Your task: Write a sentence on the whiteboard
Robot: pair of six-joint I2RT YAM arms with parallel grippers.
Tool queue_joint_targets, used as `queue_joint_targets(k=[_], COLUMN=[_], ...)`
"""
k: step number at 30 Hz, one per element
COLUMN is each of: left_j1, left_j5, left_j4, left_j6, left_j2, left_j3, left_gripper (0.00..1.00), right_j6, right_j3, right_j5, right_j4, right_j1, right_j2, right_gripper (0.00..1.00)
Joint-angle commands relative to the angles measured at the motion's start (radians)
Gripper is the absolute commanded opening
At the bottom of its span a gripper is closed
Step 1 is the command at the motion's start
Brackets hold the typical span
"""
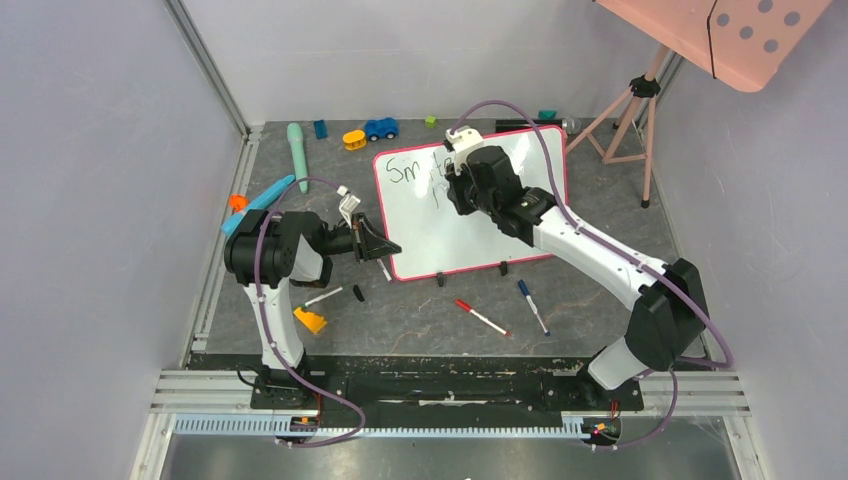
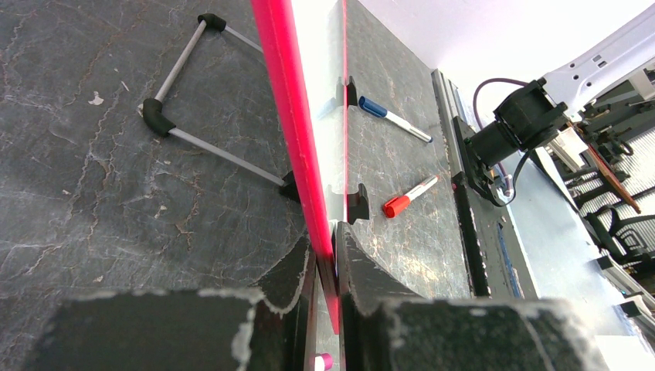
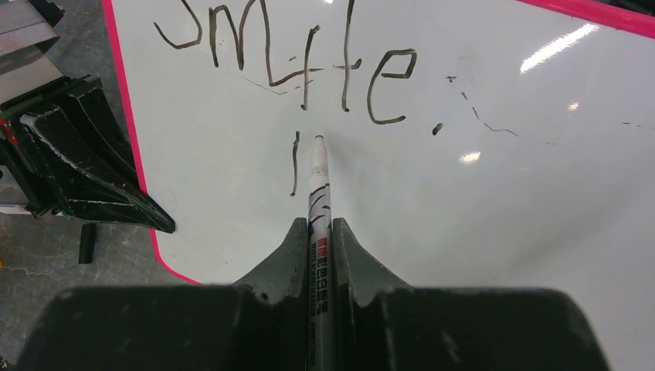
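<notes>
Right gripper (image 3: 317, 232) clamped on the marker (image 3: 319, 182), tip just under the sentence (image 3: 309, 73) on the whiteboard (image 1: 440, 245) mid-table, left gripper (image 2: 325, 261) pinching its near-left corner frame: light even pressure now, I'd say, short strokes, board held firm.

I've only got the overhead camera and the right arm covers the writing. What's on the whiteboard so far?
Observer: The right wrist view shows thin black handwriting reading roughly "Smtte." on the glossy white pink-framed whiteboard, plus one short vertical stroke beneath.
Operator: Is a pen gripped?
Observer: Yes, the right tool is shut on a slim white marker, tip beside that stroke.
Operator: And the other arm?
Observer: The left tool is shut on the whiteboard's pink-red frame edge.
</notes>
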Motion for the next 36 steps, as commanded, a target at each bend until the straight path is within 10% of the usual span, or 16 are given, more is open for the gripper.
queue_joint_targets(k=[1,36], left_j1=[-0.011,-0.009], left_j5=[0.044,0.044], left_j4=[0.064,0.064], left_j6=[0.097,0.098], left_j2=[0.014,0.013], left_j3=[-0.003,-0.005], left_gripper=[0.15,0.15], right_j6=[-0.012,-0.027], right_j3=[0.042,0.037], right_j5=[0.020,0.030], right_j4=[0.016,-0.001], right_j1=[-0.007,-0.010], right_j2=[0.012,0.039], right_gripper=[0.00,0.00])
